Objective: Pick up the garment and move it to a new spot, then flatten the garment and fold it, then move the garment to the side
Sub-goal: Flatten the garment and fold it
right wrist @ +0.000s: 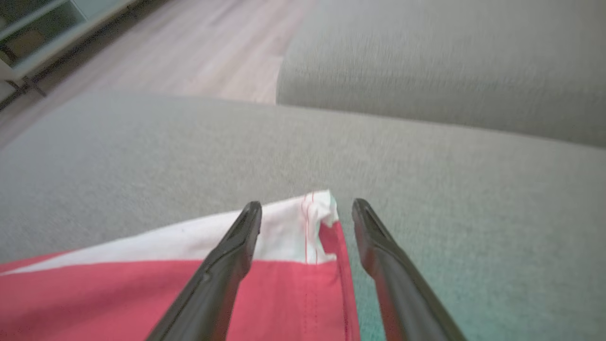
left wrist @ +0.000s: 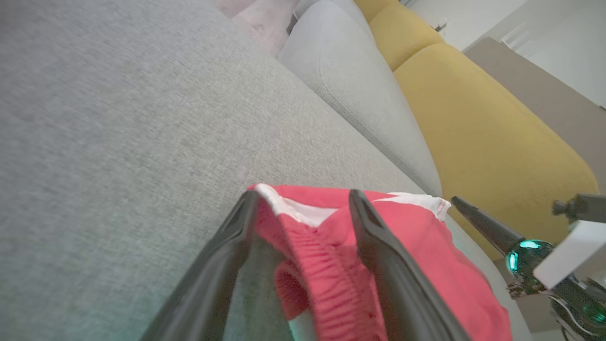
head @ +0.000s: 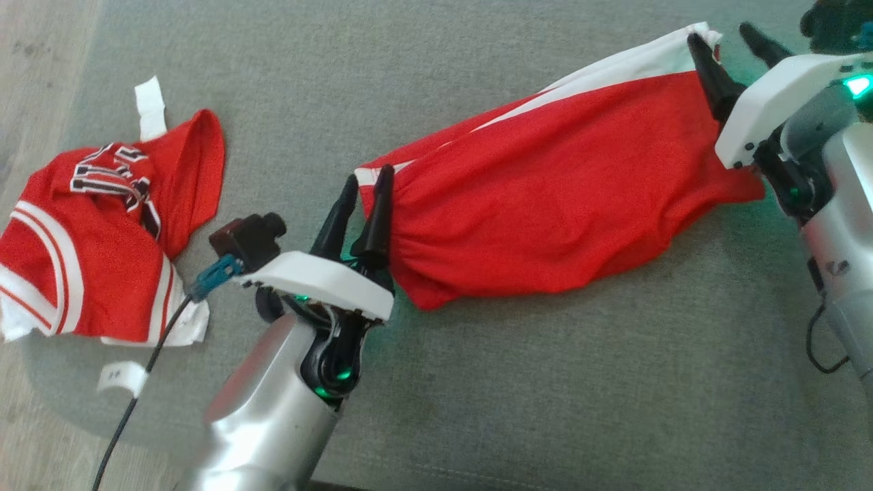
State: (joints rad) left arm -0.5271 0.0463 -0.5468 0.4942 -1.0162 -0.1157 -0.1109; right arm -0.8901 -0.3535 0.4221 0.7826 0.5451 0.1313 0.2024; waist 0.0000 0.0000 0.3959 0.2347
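Red shorts lie stretched on sofa. Left gripper fingers spread at waistband, right gripper likewise at hem (nothing pinched). Back off w/o snagging, then smooth creases.

You have a broad grey woven-fabric sofa seat spread out in front of you, softly and evenly lit. On your left it ends at a pale wood-plank floor. In the left wrist view you look along a rounded grey fabric back cushion. Just beside it is a mustard-yellow upholstered cushion, with a flat taupe panel and a white wall beyond. In the right wrist view, a blurred pale-framed shelf unit stands on the floor, well apart from the sofa.
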